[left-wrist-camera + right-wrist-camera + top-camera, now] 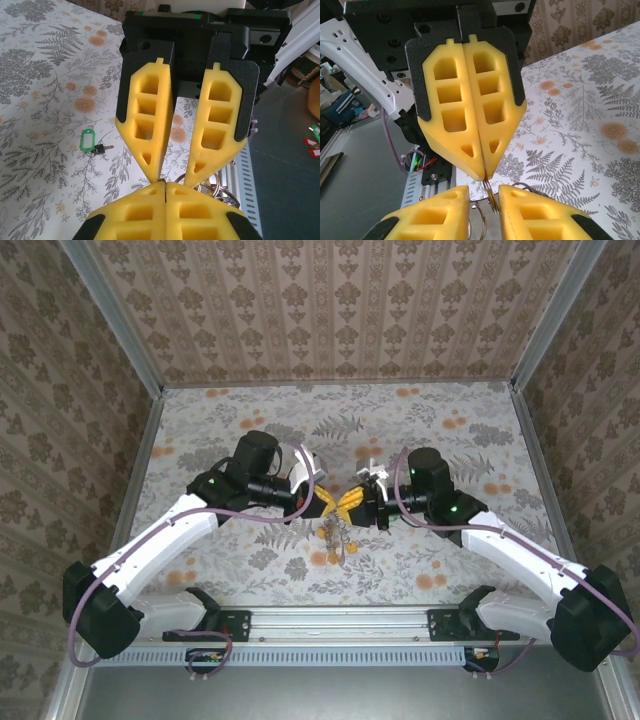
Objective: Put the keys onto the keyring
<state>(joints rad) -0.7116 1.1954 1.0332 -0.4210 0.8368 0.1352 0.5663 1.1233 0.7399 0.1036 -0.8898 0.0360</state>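
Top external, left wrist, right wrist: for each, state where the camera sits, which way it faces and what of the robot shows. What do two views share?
Top external: above and behind the arms, looking down on the table; both arms, left pincer facing right pincer.
Left wrist: on the left arm, facing the right pincer past its own shut fingers.
Right wrist: on the right arm, facing the left pincer past its own parted fingers.
Shared: both wrist views show the keyring at the tips.

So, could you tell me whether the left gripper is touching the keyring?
Touching. The right wrist view shows the left gripper shut, with the keyring wire pinched between its fingertips.
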